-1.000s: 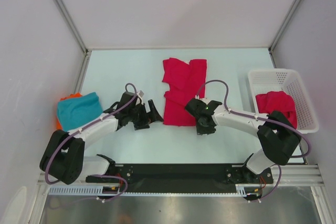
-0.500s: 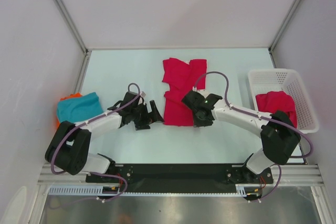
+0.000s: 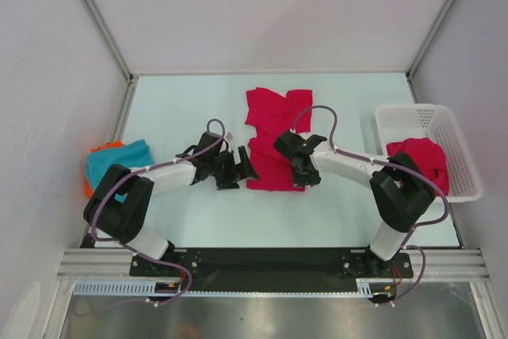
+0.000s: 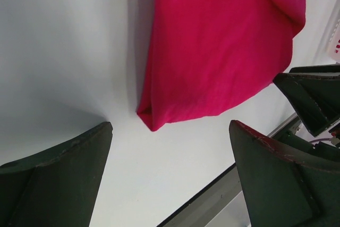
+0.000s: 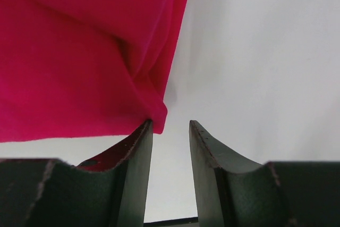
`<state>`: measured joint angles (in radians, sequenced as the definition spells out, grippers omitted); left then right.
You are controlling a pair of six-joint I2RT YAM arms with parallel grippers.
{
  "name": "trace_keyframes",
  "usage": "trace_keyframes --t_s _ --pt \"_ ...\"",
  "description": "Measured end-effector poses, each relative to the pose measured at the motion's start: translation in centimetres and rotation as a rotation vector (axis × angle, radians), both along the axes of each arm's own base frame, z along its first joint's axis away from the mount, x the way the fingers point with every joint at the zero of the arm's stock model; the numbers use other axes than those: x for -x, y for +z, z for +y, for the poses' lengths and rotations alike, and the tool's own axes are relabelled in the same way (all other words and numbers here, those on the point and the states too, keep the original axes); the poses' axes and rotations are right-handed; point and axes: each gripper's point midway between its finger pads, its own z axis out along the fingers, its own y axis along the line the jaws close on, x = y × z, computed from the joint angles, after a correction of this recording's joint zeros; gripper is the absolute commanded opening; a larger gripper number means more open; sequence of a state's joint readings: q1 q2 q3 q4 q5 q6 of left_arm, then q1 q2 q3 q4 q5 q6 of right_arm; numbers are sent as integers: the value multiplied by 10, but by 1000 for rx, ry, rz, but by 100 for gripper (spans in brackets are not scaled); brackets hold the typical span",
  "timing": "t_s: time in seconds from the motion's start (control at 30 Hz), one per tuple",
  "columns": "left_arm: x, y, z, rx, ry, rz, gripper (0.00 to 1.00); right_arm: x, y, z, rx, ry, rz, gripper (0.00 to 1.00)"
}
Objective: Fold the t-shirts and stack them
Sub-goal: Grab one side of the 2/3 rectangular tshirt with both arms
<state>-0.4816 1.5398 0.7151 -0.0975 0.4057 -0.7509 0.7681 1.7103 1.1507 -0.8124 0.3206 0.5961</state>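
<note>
Here's the crimson t-shirt (image 3: 274, 142), loosely folded in the middle of the table (image 3: 182, 109). The left gripper (image 3: 244, 171) sits at the shirt's 8 o'clock corner with its jaws flung wide and nothing in them. The right gripper (image 3: 307, 179) is down at the 5 o'clock corner, jaws parted a little, bare table in the gap and cloth just beside one fingertip (image 5: 142, 131). The teal t-shirt (image 3: 119, 164) lies at 9 o'clock. A second crimson t-shirt (image 3: 417, 156) sits in the basket (image 3: 413, 109) at 3 o'clock.
</note>
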Motion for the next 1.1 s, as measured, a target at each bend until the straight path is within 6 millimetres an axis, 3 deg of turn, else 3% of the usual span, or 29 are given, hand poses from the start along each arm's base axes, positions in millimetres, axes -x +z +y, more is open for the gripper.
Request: trace_keyframes --t_s 0.13,0.23,0.33,0.57,0.7,0.8,0.93,1.03,1.1 --pt "-5 0 -8 19 -15 1 97 -7 2 -2 3 2 -4 39" --pt "-9 0 -14 29 -21 0 91 -14 9 3 -11 10 -24 39" --pt "-12 -1 -17 34 -24 0 78 -19 14 6 -21 14 -36 39" --pt "-10 -12 -21 37 -22 38 36 -19 12 8 -29 17 -34 39" --pt "-8 -16 -21 34 -19 53 25 -16 0 10 -38 20 -16 38" --pt "-8 -17 -21 35 -15 59 18 -9 -14 11 -50 23 15 32" --pt "-7 -17 -21 37 -14 61 9 -5 -26 20 -100 23 32 0" --pt "-7 -17 -21 37 -15 61 0 -4 -27 22 -109 31 26 0" --pt "-6 -17 -20 37 -14 59 0 -3 -26 22 -112 33 14 0"
